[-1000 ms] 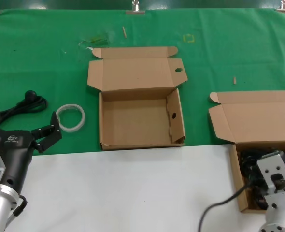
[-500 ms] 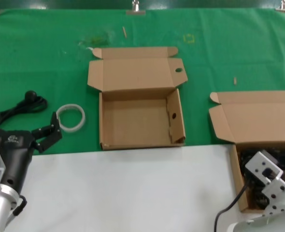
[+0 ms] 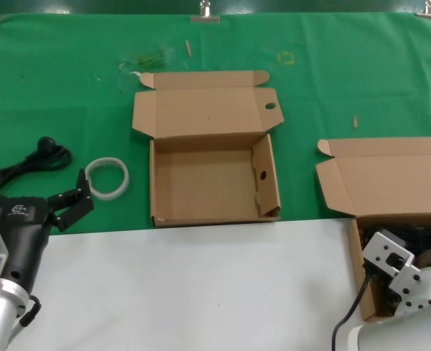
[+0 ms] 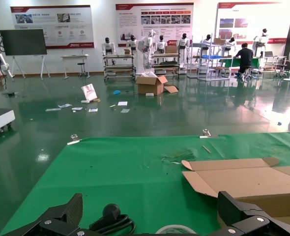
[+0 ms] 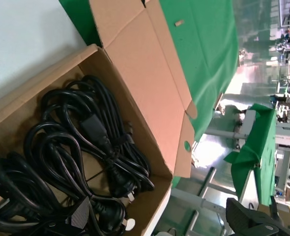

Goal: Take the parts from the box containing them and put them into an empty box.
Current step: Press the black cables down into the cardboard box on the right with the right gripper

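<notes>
- The right gripper (image 5: pixel 159 223) hangs over the box of cables (image 3: pixel 361 256) at four o'clock on the desk (image 3: pixel 201 285); its fingers stand apart in the right wrist view, holding nothing.
- The black cables (image 5: pixel 81 157) lie coiled in bundles inside that box, plug ends showing, its lid flap folded back toward twelve o'clock.
- The empty box (image 3: pixel 267 175) sits near the desk's middle on the green cloth (image 3: pixel 69 95), lid open, a round hole in its side tab.
- The left gripper (image 3: pixel 73 201) waits at eight o'clock, fingers spread and empty.
- Beside it lie a white ring of tubing (image 3: pixel 107 178) and a knob-ended black cord (image 3: pixel 33 157).
</notes>
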